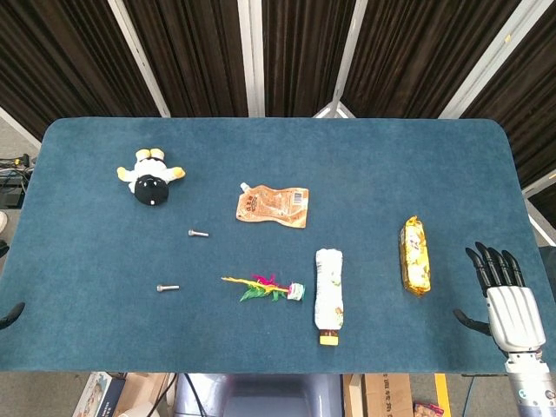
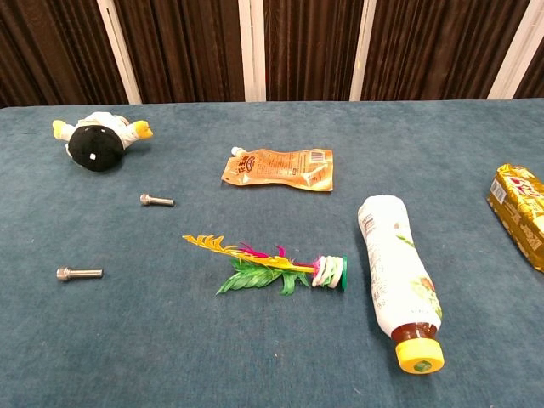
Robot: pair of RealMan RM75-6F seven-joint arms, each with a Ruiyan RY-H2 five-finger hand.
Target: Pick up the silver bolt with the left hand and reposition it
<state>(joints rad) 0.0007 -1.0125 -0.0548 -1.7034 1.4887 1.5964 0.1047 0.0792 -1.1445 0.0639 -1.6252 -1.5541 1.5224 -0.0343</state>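
Two silver bolts lie on the blue table. One bolt lies below the plush toy. The other bolt lies nearer the front left. Nothing touches either bolt. Of my left hand only a dark fingertip shows at the left edge of the head view, well left of the bolts. My right hand hovers at the front right corner with its fingers spread and nothing in it. The chest view shows neither hand.
A plush penguin lies at the back left and an orange pouch near the middle. A feather toy, a white bottle with a yellow cap and a yellow snack pack lie along the front.
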